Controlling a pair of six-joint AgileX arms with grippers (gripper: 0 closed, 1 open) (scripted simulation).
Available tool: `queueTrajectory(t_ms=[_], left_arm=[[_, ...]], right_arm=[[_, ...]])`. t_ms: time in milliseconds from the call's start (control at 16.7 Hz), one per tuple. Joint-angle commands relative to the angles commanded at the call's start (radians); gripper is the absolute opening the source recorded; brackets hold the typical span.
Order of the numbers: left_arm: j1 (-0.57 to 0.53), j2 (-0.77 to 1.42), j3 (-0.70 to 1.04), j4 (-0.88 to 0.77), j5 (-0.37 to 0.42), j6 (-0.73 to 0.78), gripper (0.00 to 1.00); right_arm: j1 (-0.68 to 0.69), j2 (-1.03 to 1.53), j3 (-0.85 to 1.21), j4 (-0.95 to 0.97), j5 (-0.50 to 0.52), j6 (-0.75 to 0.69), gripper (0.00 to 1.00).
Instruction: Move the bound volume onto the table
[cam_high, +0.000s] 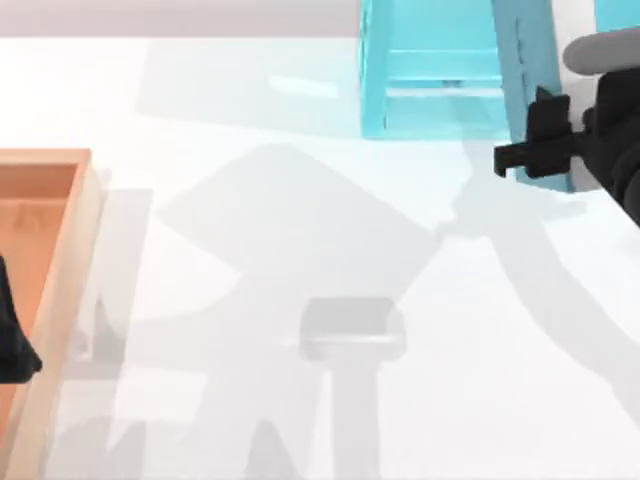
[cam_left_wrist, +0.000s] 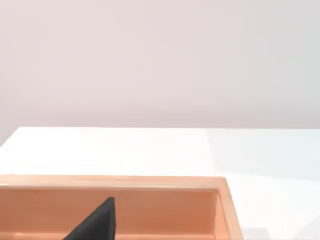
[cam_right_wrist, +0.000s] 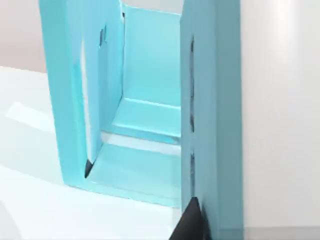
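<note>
My right gripper (cam_high: 512, 155) hovers at the back right of the table (cam_high: 300, 250), holding the bound volume at the front of the cyan shelf unit (cam_high: 440, 70). In the right wrist view the gripper (cam_right_wrist: 190, 225) holds the volume by its dark-marked blue cover, looking into the shelf. Inside it is the unit's own cyan bottom. My left gripper (cam_high: 12, 345) is parked over the wooden tray at the left edge.
An orange-brown wooden tray (cam_high: 70, 260) with raised rims stands at the table's left side, and its rim (cam_left_wrist: 150, 182) crosses the left wrist view. The shelf unit stands tall at the back right. Broad white tabletop stretches between them.
</note>
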Motion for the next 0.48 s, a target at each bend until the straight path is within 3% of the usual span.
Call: queueTrajectory(t_ms=[480], left_arm=[[0.000,0.000,0.000,0.000,0.000,0.000,1.00]], right_arm=[[0.656,0.178,-0.038,-0.040,0.537,-0.468,0.00]])
